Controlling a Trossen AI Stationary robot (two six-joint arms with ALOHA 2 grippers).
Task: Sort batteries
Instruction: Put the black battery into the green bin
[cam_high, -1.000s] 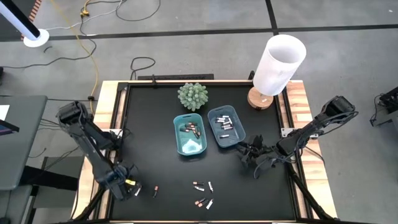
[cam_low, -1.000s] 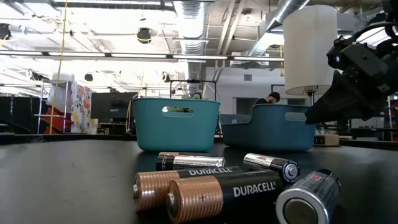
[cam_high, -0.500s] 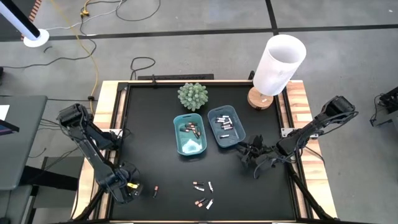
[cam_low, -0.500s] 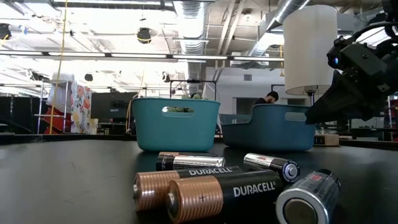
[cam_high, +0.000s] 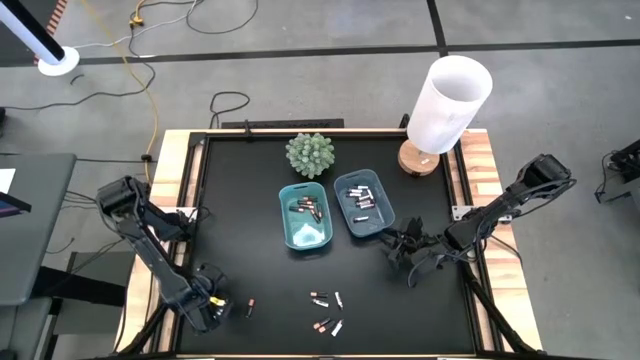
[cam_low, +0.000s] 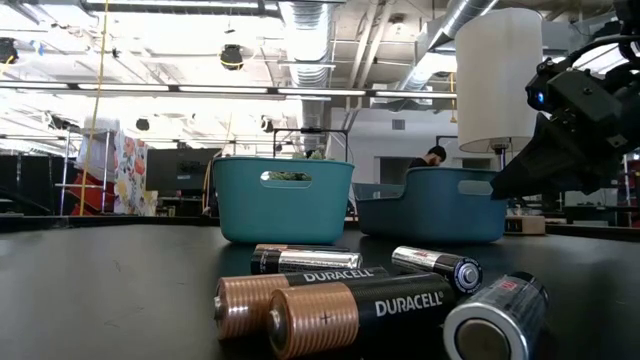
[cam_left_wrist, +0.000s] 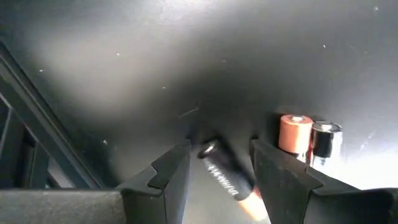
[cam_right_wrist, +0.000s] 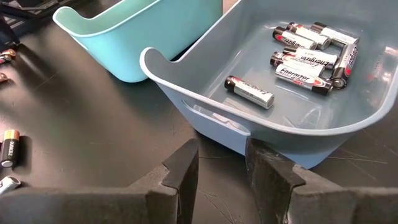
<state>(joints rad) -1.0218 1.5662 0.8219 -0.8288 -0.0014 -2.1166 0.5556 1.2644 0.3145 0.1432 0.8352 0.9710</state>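
Partly sorted: batteries (cam_right_wrist: 305, 59) already in both trays (cam_high: 305, 225), several loose near front edge. Left tool (cam_left_wrist: 217, 168) spread astride one; right tool (cam_right_wrist: 221, 165) spread, idle.

1. We see a black bench (cam_high: 240, 200) with pale wood edges.
2. Teal tray (cam_high: 305, 216), duller blue-grey tray (cam_high: 378, 222).
3. Batteries (cam_low: 350, 305): black with copper ends; batteries in the blue-grey tray (cam_right_wrist: 305, 59) are silver and black.
4. White lampshade (cam_high: 448, 102) on a wooden base, green spiky plant (cam_high: 310, 154).
5. Dark left pincer (cam_left_wrist: 217, 171).
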